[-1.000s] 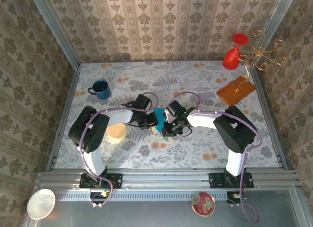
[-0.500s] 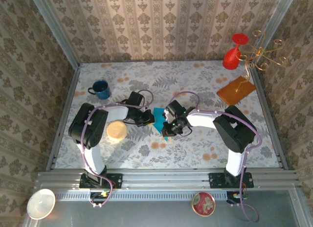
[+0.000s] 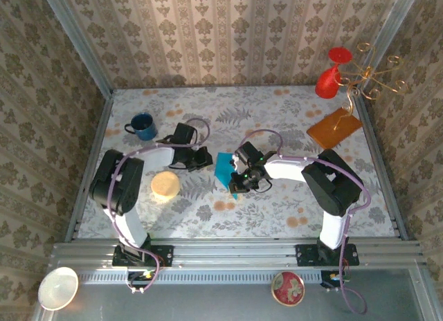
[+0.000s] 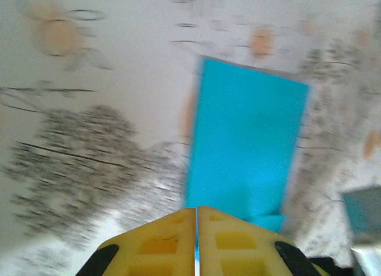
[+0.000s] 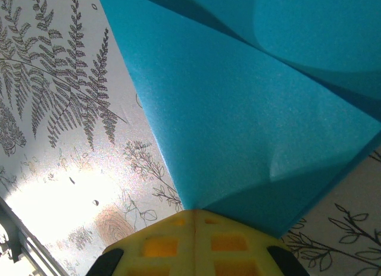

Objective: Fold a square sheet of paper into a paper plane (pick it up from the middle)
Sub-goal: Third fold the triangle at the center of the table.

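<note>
right gripper [image 3: 237,182]: jaws pressed together on a pointed corner of the paper [image 3: 223,163]; in its wrist view the teal corner runs straight into the yellow fingertips [image 5: 193,219]
left gripper [image 3: 205,160]: jaws together on nothing; just beside the paper's left edge, not touching it; in its wrist view the closed tips [image 4: 196,219] point at the paper [image 4: 244,139] from short of it
paper: about the middle of the table [image 3: 277,106]; folded, no longer a plain square; from the left wrist it reads as a tall rectangle; from the right wrist [image 5: 238,109] it shows layers, slanted creases and a curved loose flap; whether it lies quite flat I cannot tell
just changed: a second ago the left gripper stood over the paper's left part, close to the right one; it has since drawn back toward the left edge, clear of the sheet; its jaws have stayed all but closed; the right gripper has kept its pinch and barely moved
meaning: a press on a fold looks finished; the right arm alone anchors the sheet; the plane is under way, with no sharp nose or wings yet
next: the left gripper likely needs a new edge to take; the loose flap may spring up while unpressed
around: mug [image 3: 142,125] near the far left corner; pale disc [image 3: 165,186] between left edge and paper; orange sheet [image 3: 334,126] by the right edge; all well apart from the paper
</note>
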